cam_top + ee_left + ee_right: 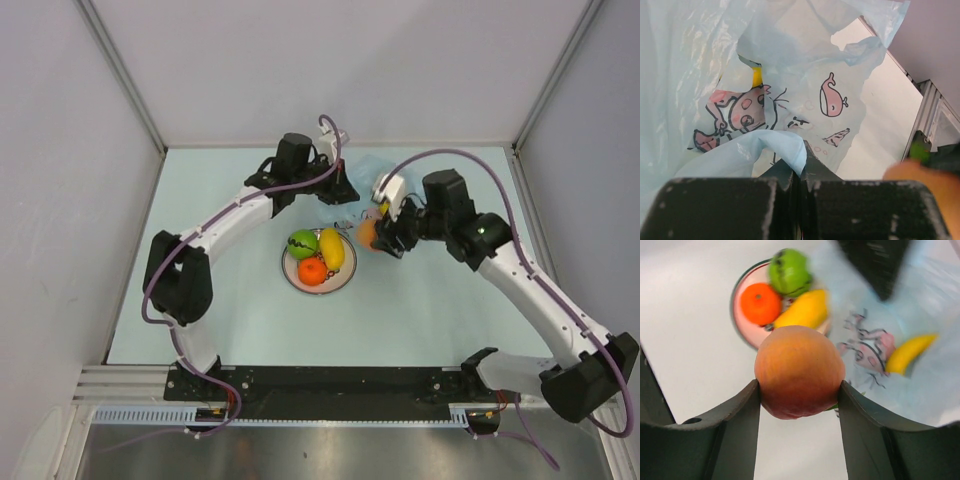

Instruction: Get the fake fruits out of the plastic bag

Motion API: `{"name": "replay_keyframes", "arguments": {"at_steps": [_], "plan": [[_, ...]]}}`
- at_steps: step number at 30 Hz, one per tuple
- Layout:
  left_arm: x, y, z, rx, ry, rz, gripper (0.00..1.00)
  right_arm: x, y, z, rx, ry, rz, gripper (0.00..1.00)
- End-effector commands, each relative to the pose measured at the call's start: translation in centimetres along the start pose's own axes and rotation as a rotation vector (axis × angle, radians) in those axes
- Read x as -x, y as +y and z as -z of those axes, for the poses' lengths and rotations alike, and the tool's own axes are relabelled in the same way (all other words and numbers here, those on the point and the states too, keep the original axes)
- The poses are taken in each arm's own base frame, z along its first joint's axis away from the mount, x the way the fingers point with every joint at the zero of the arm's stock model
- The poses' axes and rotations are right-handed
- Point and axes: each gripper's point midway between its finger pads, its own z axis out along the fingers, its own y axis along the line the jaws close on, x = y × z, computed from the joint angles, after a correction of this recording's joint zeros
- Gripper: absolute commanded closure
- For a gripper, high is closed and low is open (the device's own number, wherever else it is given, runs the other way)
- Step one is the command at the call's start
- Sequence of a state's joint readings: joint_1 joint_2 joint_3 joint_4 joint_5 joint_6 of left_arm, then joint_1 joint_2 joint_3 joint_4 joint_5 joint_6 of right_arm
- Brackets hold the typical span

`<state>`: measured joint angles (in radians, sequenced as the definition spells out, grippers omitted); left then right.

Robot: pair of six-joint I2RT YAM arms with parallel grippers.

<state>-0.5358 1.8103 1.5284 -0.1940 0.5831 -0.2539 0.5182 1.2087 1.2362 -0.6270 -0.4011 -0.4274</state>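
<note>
One plate [287,268] holds three fruits [313,271], the right jaws clasp one peach [799,371], and the left jaws pinch one bag [690,60] with one banana [910,354] inside.

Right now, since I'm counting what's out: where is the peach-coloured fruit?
The peach-coloured fruit is gripped in the right tool; in the top view, just right of the plate, with the plastic bag behind it.

The right gripper [799,386] clamped the peach-coloured fruit [800,367]. Ahead-left of it a plate [746,331] bore an orange [760,303], a green fruit [789,271] and a yellow fruit [802,311]; ahead-right, the plastic bag [935,392] held a banana [910,353].
</note>
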Motion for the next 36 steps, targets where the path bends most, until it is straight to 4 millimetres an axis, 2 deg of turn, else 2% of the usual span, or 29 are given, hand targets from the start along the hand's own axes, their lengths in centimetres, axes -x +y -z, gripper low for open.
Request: {"name": "replay_keyframes", "arguments": {"at_steps": [1, 6, 7, 10, 12, 15, 16, 21, 26, 30, 34, 36], "plan": [[1.0, -1.5, 0.3, -0.087, 0.01, -0.056, 0.99, -4.4, 4.7, -2.2, 0.239, 0.066, 0.282, 0.75], [1.4, -0.1, 0.4, -0.058, 0.007, -0.017, 0.99, -6.7, 4.3, -7.0, 0.318, 0.087, 0.348, 0.74], [1.5, 0.1, 0.5, -0.04, 0.002, -0.014, 0.99, -5.9, 3.9, -7.9, 0.301, 0.055, 0.372, 0.75], [2.0, 0.0, 0.7, -0.033, -0.013, -0.023, 1.0, -5.4, 4.1, -10.1, 0.303, 0.025, 0.413, 0.74], [2.0, 0.2, 0.7, -0.024, -0.016, -0.02, 1.0, -5.8, 4.0, -11.4, 0.306, 0.029, 0.475, 0.74], [2.1, 0.7, 0.6, -0.014, -0.018, -0.009, 1.0, -5.8, 2.9, -12.8, 0.268, 0.028, 0.536, 0.73], [2.0, 0.7, 0.6, -0.011, -0.017, -0.007, 1.0, -6.4, 2.9, -13.3, 0.275, 0.042, 0.544, 0.73], [2.0, 0.6, 0.8, -0.014, -0.022, -0.007, 1.0, -8.4, 3.4, -14.5, 0.33, 0.086, 0.622, 0.73], [2.1, 0.7, 0.7, -0.01, -0.032, -0.007, 1.0, -8.9, 3.4, -14.9, 0.34, 0.094, 0.628, 0.72], [2.2, 0.7, 0.6, -0.015, -0.034, -0.001, 1.0, -9.3, 3.4, -15.2, 0.347, 0.099, 0.627, 0.67], [1.9, 0.7, 0.3, -0.023, -0.021, 0.013, 1.0, -10.0, 3.0, -15.8, 0.343, 0.121, 0.646, 0.58], [1.7, 0.8, 0.1, -0.026, -0.015, 0.021, 1.0, -10.5, 2.9, -16.1, 0.34, 0.135, 0.647, 0.4]]}}
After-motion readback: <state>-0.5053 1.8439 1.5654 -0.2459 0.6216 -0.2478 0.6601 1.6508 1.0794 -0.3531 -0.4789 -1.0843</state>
